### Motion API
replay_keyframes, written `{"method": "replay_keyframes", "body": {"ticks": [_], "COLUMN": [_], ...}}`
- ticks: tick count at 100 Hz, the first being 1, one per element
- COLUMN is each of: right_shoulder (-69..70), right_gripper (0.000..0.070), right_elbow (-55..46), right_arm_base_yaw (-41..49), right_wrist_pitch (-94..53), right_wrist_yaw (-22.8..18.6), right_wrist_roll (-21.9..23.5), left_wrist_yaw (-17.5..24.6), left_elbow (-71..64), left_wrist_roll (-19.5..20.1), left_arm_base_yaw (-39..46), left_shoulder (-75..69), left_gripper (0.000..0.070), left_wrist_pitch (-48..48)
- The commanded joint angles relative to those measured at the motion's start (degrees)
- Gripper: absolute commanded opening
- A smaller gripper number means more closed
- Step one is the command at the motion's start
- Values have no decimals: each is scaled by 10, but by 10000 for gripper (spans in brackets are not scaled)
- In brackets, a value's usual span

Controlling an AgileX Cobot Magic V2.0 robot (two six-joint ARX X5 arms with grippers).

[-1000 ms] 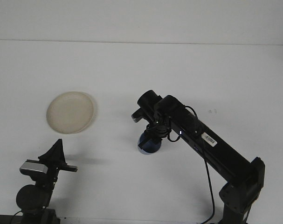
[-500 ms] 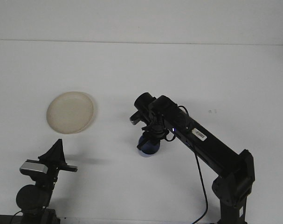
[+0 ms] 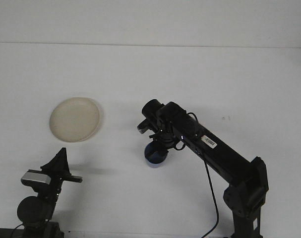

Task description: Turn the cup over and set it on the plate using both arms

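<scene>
A cream plate [image 3: 74,119] lies on the white table at the left. Right of it, near the middle, the right arm reaches in from the lower right. Its gripper [image 3: 157,145] points down and is shut on a blue cup [image 3: 154,154], which rests on the table just below the wrist and is partly hidden by it. The cup's dark inside shows a little, so it looks tilted. My left gripper [image 3: 61,159] sits low at the front left, below the plate and well away from the cup.
The right arm's black link [image 3: 214,153] and its cable [image 3: 210,193] slant across the lower right of the table. The left arm's base [image 3: 36,208] stands at the bottom left corner.
The right gripper has moved slightly left with the blue cup, and the cup has turned to show more of its dark inside. The left arm has stayed still.
</scene>
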Motion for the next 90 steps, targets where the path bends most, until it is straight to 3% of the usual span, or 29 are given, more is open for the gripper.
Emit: {"method": "replay_keyframes", "body": {"ticks": [1,10,16,72,90], "right_shoulder": [17,16,15,-63,-102], "right_gripper": [376,559,602,603,603], "right_elbow": [14,14,15,43,43], "right_arm_base_yaw": [4,4,4,-52,-123], "right_wrist_pitch": [-16,-16,-16,-16,-16], "right_wrist_yaw": [-1,-1,0,-3,-47], "right_wrist_roll": [-5,2,3,-6,-14], "left_wrist_yaw": [0,0,0,0,0], "left_elbow": [-12,-12,-12,-12,-12], "left_wrist_roll": [0,0,0,0,0], "left_arm_base_yaw": [0,0,0,0,0], "left_shoulder": [-1,-1,-1,-1,-1], "left_gripper": [12,12,12,12,12], "left_wrist_pitch": [6,6,6,6,6]}}
